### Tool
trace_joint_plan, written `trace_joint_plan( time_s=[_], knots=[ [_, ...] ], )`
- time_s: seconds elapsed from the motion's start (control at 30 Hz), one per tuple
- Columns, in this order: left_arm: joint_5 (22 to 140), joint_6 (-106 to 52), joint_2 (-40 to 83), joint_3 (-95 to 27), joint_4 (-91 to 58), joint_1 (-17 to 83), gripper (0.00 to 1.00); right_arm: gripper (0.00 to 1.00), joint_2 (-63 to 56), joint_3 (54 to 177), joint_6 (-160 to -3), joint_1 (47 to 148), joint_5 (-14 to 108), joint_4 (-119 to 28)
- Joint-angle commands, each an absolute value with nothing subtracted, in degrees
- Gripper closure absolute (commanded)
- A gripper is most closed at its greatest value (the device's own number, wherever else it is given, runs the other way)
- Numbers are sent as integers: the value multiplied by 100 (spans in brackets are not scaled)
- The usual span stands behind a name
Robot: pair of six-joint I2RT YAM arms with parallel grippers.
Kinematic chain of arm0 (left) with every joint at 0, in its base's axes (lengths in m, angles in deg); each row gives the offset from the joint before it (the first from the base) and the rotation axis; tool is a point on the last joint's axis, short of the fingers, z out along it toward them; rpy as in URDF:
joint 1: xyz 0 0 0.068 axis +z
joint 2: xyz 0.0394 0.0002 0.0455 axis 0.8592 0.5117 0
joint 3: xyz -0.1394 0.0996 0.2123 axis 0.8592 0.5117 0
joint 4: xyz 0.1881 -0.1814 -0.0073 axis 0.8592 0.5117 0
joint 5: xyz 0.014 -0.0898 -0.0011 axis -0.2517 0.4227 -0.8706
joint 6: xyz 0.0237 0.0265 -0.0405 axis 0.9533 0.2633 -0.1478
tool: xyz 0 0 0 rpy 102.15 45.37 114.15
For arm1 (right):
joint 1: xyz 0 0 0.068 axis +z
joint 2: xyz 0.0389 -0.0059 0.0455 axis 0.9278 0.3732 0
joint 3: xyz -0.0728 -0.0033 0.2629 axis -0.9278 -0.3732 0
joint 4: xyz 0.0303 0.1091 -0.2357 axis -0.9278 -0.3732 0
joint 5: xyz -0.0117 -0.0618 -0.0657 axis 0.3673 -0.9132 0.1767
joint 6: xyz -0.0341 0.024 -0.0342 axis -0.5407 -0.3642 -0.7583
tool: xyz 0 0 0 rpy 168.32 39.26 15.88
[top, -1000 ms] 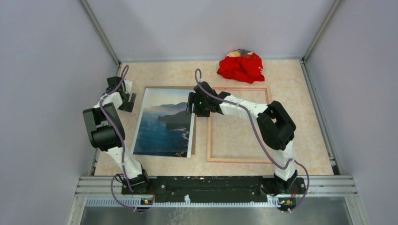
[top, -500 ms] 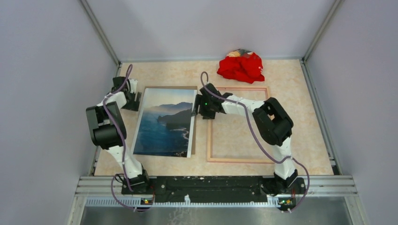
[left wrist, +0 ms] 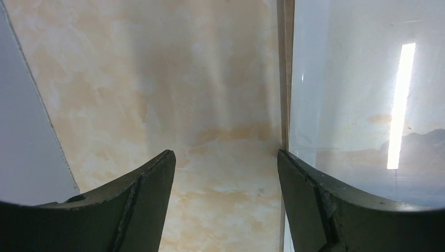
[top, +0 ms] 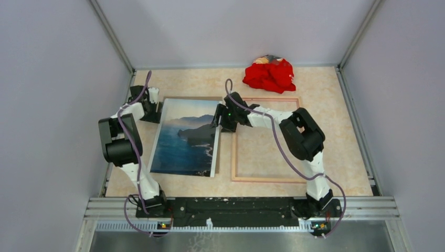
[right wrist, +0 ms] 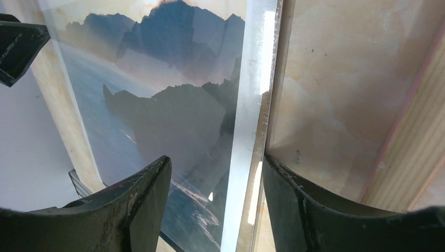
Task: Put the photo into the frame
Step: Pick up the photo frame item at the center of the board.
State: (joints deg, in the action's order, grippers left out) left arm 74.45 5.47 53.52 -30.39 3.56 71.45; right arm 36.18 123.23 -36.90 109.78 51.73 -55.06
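I'm looking down on a table [top: 336, 157] with a mottled peach-and-cream top, evenly lit, only soft shadows. Pale lilac-grey walls [top: 47, 105] close it in on three sides, with metal posts [top: 111, 35] running up the two far corners. A ribbed aluminium rail [top: 378, 207] crosses the near edge, grey metal below.

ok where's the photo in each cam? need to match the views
Top external: the photo lies left of centre, left of the frame.
Left wrist: right side, pale glossy sky, its left edge running top to bottom.
Right wrist: left and centre, cliffs and sea, white edge down the middle.
Shared landmark: the marbled tabletop, beside the photo in all three.
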Motion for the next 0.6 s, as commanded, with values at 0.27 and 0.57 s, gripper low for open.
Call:
trace_joint_plan(
  time_s=[0.27,0.57],
  knots=[
    [7582,476,5285,-2384,478,6728,23,39,3690,12470,-3543,11011,5476,-5409],
    [7299,437,5310,-2232,310,6410,23,41,3666,13063,-3754,11201,5342,-5869]
  ],
)
